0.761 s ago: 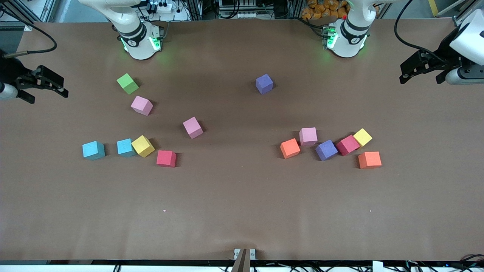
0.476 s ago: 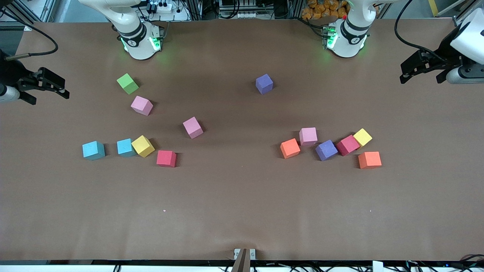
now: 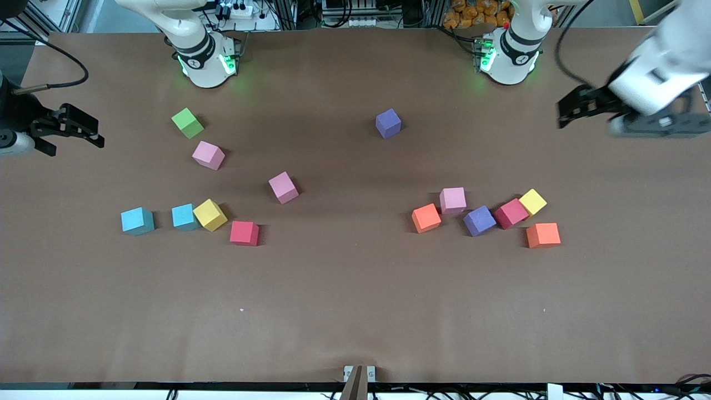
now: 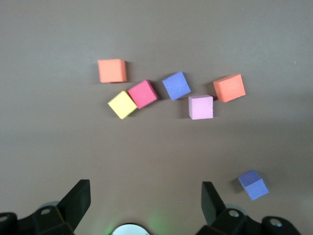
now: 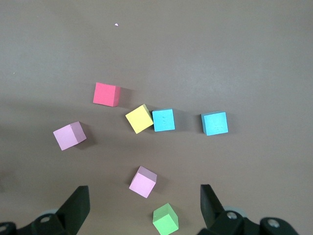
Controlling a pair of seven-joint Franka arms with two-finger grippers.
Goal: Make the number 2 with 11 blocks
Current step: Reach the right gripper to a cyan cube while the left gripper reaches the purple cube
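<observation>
The blocks lie loose in two groups; no number 2 is in view. Toward the right arm's end lie a red block, a yellow block touching a light blue one, and two pink ones. Toward the left arm's end an orange block, a pink, a purple and a red one cluster. My right gripper hangs open over its table end. My left gripper is open above its end, holding nothing.
A green cube sits near the right arm's base, beside a pink block. A lone purple block lies mid-table, farther from the front camera than both groups. Bare brown tabletop stretches nearer the camera.
My left arm has swung inward toward the table's middle. The right gripper has shifted only slightly. No block has moved.
</observation>
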